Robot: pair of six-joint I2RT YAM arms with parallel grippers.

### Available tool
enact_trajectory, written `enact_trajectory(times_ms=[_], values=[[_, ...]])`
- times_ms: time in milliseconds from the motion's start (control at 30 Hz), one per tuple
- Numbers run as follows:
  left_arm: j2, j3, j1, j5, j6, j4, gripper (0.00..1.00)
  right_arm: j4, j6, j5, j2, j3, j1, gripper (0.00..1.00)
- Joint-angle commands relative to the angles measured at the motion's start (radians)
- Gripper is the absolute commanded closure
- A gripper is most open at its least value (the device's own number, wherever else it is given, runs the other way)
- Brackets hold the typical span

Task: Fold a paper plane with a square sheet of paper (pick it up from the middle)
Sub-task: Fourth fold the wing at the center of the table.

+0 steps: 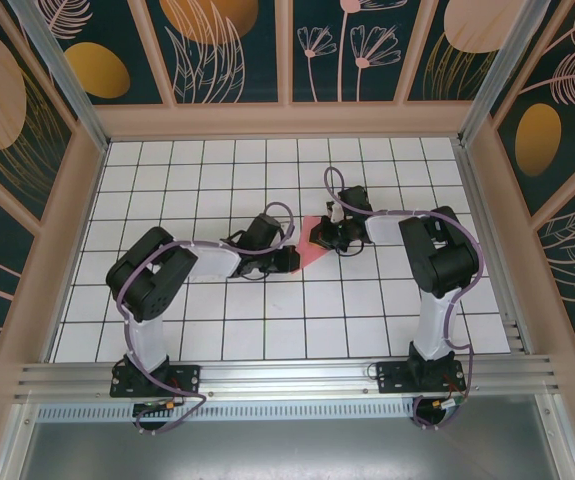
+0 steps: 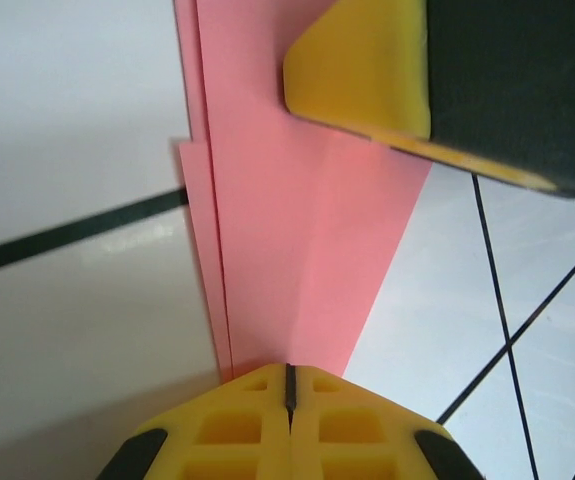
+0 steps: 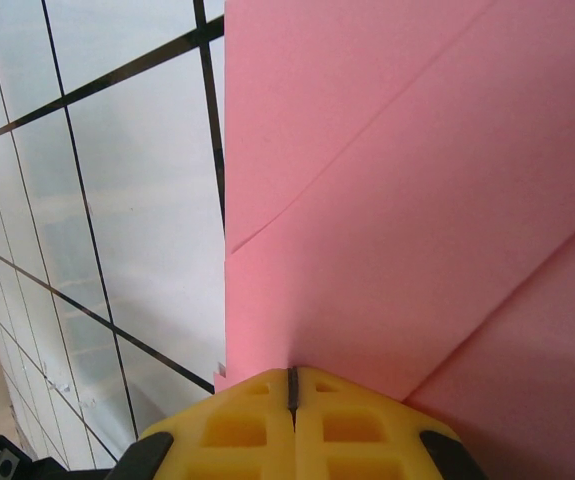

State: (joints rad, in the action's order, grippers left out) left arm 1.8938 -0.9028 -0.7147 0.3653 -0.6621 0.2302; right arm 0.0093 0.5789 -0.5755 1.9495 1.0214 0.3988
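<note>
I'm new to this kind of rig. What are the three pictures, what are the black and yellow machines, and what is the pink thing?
The overhead picture looks down on two robot arms bolted at the near edge of a white gridded table. The other two pictures come from cameras on the arms' wrists, looking past their own yellow fingers. The pink thing is a folded sheet of paper lying between the arms, partly made into a plane; its layers and creases show in the wrist views. The left gripper and the right gripper are both shut, each with its fingertips on top of the paper, apparently pressing it down. The yellow pad in the left wrist view is the right gripper.
</note>
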Motion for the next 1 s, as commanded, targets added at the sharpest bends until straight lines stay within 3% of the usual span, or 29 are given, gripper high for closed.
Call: enact_trajectory(times_ms=[0,433,667,967], values=[[-0.026,0.059,-0.023,0.027,0.021,-0.136,0.93,-0.114,-0.008,0.139,0.089,-0.036,-0.012,0.97],[-0.120,0.133,-0.041,0.024,0.016,-0.126,0.93,-0.120,-0.013,0.137,0.080,-0.038,-0.012,0.97],[-0.266,0.130,-0.042,-0.064,-0.046,0.037,0.94,-0.123,-0.023,0.116,0.068,-0.030,-0.013,0.97],[-0.084,0.003,-0.041,-0.116,-0.090,0.053,0.96,-0.108,-0.030,0.051,0.063,-0.008,-0.015,0.97]])
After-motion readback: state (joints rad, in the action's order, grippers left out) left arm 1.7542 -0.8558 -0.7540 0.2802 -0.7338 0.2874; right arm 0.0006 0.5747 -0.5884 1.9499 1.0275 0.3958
